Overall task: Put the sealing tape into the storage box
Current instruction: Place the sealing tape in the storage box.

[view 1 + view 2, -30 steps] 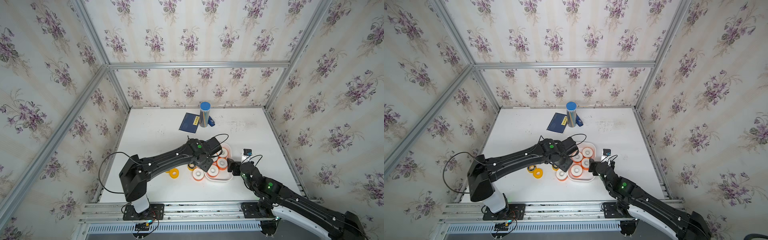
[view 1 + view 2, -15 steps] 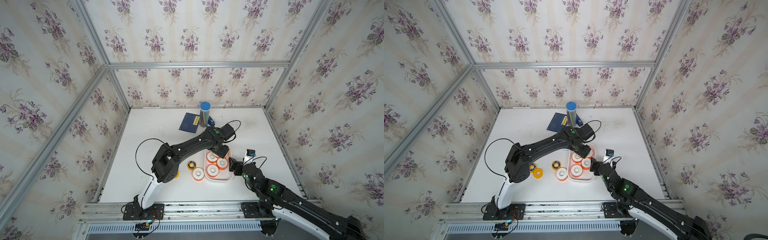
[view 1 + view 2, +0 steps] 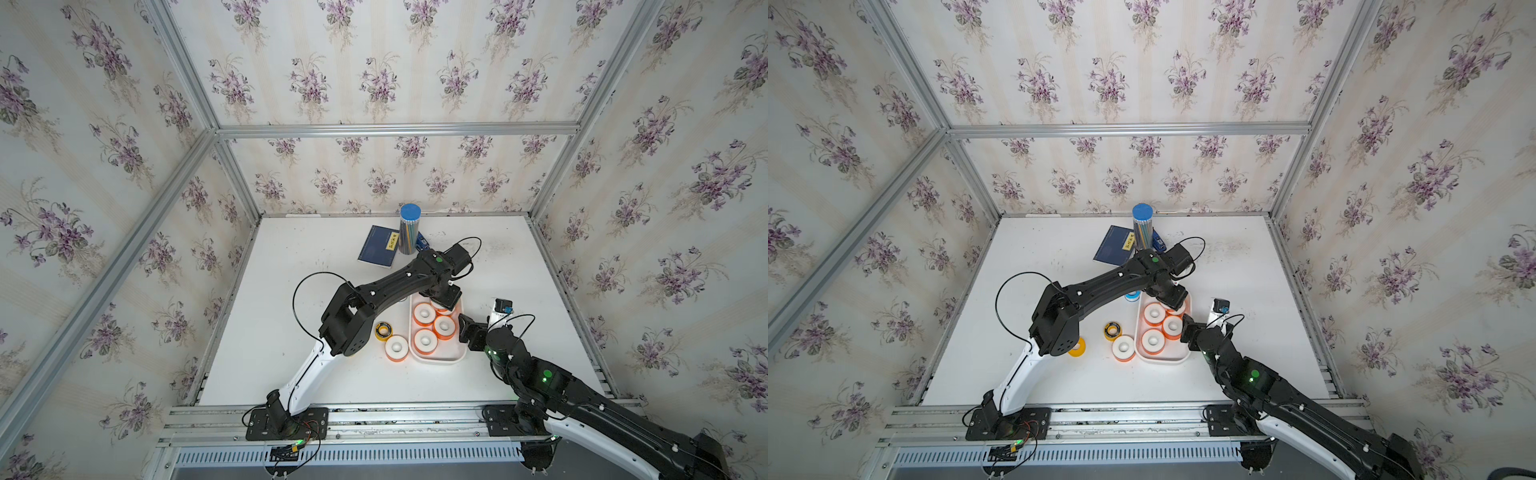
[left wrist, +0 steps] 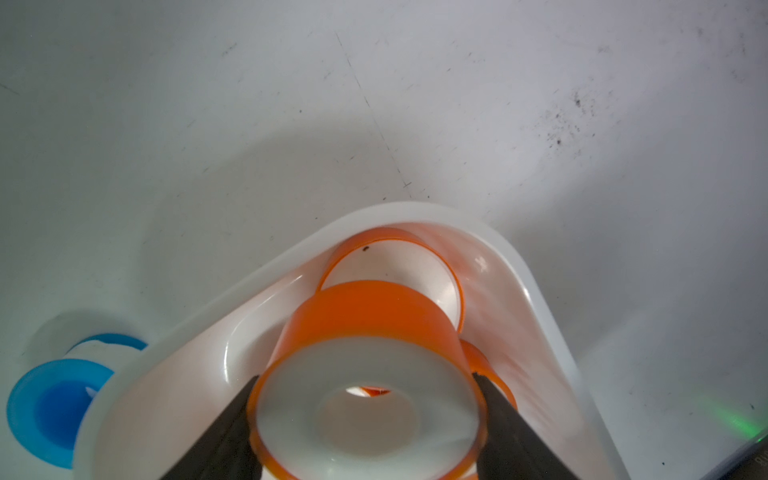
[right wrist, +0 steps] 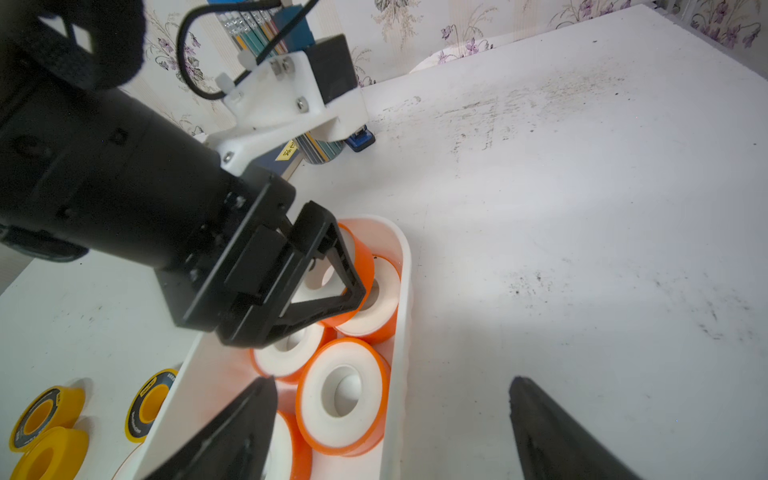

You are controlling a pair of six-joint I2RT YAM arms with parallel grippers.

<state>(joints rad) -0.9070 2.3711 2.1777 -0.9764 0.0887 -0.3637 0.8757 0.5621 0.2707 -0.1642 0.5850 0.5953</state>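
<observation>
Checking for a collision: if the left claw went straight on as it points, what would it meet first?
Likely the orange-rimmed roll lying in the storage box corner, just beyond the held roll in the left claw; the gap between them is unclear.

In both top views the orange-rimmed roll (image 3: 439, 310) is mostly covered by the left gripper (image 3: 444, 302). In a top view the blue-and-white roll (image 3: 1133, 296) and yellow roll (image 3: 1077, 348) are partly hidden by the left arm (image 3: 1100, 286).
</observation>
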